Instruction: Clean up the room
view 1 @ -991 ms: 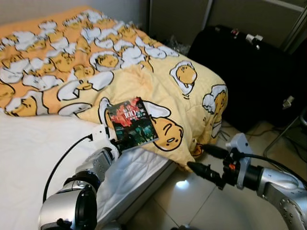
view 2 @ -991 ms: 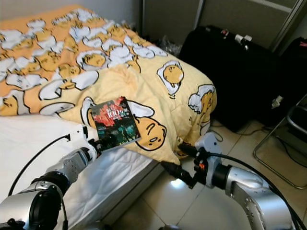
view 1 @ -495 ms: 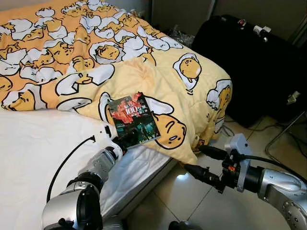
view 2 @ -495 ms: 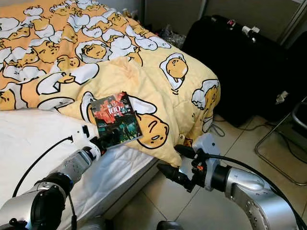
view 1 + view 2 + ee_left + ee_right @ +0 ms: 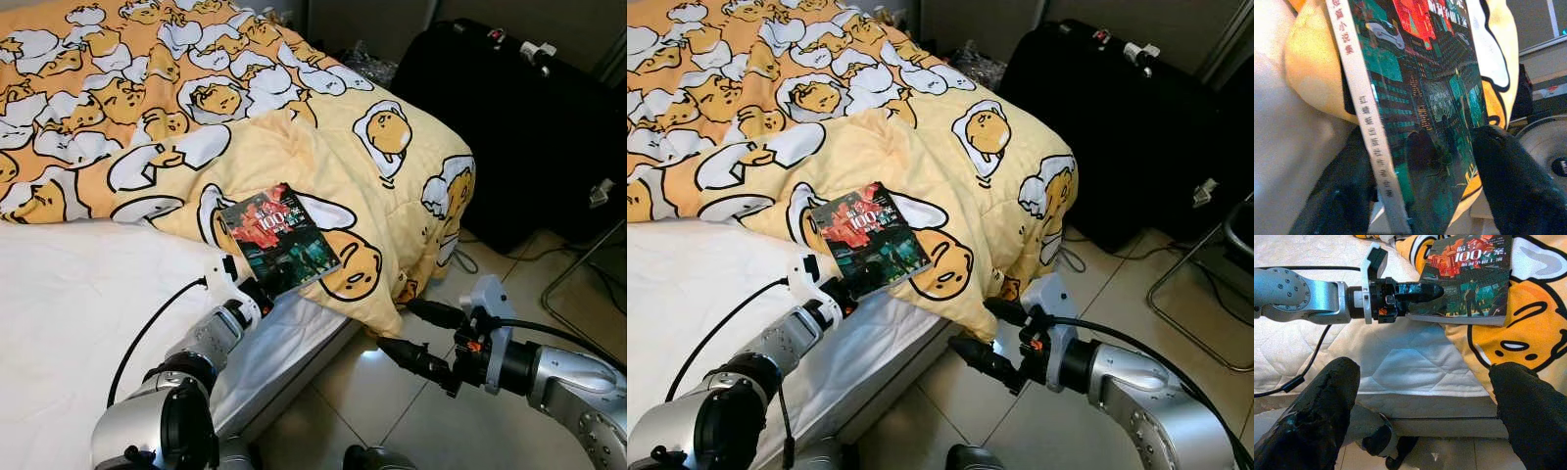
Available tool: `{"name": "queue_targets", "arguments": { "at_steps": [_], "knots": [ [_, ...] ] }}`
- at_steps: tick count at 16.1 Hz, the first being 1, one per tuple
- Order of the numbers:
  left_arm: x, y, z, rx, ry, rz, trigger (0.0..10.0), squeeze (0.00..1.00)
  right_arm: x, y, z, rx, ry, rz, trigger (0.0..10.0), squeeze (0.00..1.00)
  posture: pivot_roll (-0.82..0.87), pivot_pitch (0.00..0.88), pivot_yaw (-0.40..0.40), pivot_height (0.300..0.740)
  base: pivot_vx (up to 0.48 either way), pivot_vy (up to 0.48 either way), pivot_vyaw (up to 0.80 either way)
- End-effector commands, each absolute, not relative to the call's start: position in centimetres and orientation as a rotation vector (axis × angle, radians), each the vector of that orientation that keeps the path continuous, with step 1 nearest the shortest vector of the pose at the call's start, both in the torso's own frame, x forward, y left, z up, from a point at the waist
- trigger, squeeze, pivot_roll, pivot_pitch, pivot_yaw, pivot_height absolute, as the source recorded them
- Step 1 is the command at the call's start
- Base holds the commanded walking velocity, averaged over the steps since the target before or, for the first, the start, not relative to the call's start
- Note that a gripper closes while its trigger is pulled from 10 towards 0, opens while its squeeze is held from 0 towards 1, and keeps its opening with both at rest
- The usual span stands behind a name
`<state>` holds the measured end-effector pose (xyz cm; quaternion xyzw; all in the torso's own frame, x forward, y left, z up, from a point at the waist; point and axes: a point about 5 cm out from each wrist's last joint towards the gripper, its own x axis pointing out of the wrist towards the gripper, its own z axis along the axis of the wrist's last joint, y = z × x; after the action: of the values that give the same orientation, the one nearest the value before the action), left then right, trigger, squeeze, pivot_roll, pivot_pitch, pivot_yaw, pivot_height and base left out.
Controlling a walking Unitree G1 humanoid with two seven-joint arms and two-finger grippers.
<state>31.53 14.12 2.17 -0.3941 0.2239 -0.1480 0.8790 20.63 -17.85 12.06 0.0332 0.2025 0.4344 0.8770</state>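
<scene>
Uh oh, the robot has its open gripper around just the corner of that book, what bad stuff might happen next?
The left gripper is open around the book only at its lower corner, so it might tip or slip out when lifted. The book lies on the yellow blanket at the bed's edge; it could drag the blanket or slide to the tiled floor. The right gripper hovers open just below the blanket's hanging edge and might snag it.

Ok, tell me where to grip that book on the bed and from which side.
Grip the book at its near bottom edge, coming from the mattress side. It lies flat and tilted on the quilt, with that edge overhanging the white mattress. The left gripper is already there, still open around it.
</scene>
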Motion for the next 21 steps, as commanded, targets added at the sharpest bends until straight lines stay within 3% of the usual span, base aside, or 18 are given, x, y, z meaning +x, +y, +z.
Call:
{"name": "queue_targets", "arguments": {
  "at_steps": [1,11,17,21],
  "knots": [
    [32.0,13.7,2.9,-0.844,0.438,-0.348,0.0,0.0,20.7,-17.9,12.1,0.059,0.43,0.916,10.0,0.0,-0.29,0.133,-0.032,0.74,0.0,0.0,0.0],
    [32.4,14.6,3.7,-0.879,0.373,-0.387,0.0,0.0,21.8,-17.2,12.2,0.042,0.395,0.906,10.0,0.0,-0.25,0.068,-0.018,0.74,0.0,0.0,0.0],
    [32.5,15.7,4.2,-0.878,0.324,-0.384,0.0,0.0,22.4,-17.9,10.9,0.037,0.374,0.831,10.0,0.0,-0.22,0.017,0.0,0.74,0.0,0.0,0.0],
    [33.6,16.6,5.9,-0.946,0.201,-0.368,0.0,0.0,23.2,-18.3,10.2,0.025,0.339,0.724,10.0,0.0,-0.21,0.001,0.017,0.74,0.0,0.0,0.0]
  ]
}}
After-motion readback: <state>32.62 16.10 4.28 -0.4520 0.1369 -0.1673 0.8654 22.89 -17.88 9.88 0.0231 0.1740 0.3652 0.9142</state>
